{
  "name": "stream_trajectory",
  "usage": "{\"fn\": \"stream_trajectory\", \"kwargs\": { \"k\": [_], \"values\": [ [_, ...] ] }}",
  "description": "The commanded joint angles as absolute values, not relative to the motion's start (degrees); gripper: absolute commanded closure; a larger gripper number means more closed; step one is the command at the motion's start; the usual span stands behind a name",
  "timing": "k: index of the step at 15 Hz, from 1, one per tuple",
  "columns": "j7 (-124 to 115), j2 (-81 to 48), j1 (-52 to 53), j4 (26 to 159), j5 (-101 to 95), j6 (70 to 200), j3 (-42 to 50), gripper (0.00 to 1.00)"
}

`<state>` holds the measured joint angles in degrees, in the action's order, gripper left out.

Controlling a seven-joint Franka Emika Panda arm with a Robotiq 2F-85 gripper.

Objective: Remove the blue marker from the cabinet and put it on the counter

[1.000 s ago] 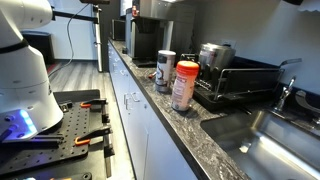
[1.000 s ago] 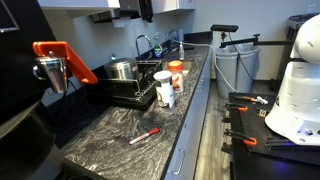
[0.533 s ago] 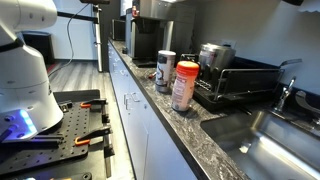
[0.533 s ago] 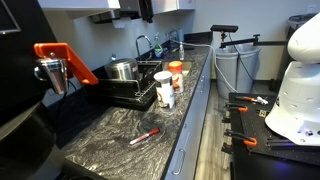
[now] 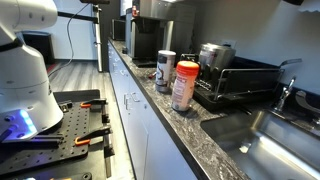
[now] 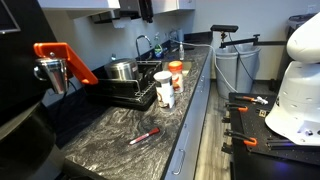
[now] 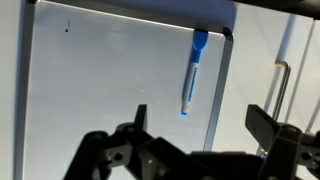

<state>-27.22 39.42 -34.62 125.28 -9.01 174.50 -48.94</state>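
Note:
The wrist view shows a blue marker (image 7: 192, 72) hanging upright on the whiteboard, close to the board's right edge. My gripper (image 7: 200, 125) is open and empty. It sits just below the marker, a finger on each side, without touching it. The dark speckled stone counter (image 5: 192, 128) runs along the wall in both exterior views (image 6: 115, 125). My gripper is out of view in both exterior views; only the white robot base (image 5: 22, 85) shows.
On the counter are an orange-lidded canister (image 5: 184, 85), a jar (image 5: 165, 70), a dish rack with a pot (image 5: 235, 80), a sink (image 5: 272, 140) and a red marker (image 6: 144, 136). A metal handle (image 7: 283, 92) is right of the whiteboard. The black perforated table (image 5: 70, 140) holds tools.
The upper part of the arm has shifted slightly in the exterior views. Nothing on the counter has moved.

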Motion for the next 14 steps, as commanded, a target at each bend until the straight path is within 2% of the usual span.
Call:
{"fn": "stream_trajectory", "kwargs": {
  "k": [1, 12, 14],
  "values": [
    [-25.79, 39.69, -34.79, 125.4, -7.33, 174.55, -49.16, 0.0],
    [-25.79, 39.68, -34.8, 125.4, -7.32, 174.55, -49.15, 0.0],
    [-27.76, 41.23, -38.01, 123.81, -7.13, 173.77, -51.74, 0.0]
  ]
}}
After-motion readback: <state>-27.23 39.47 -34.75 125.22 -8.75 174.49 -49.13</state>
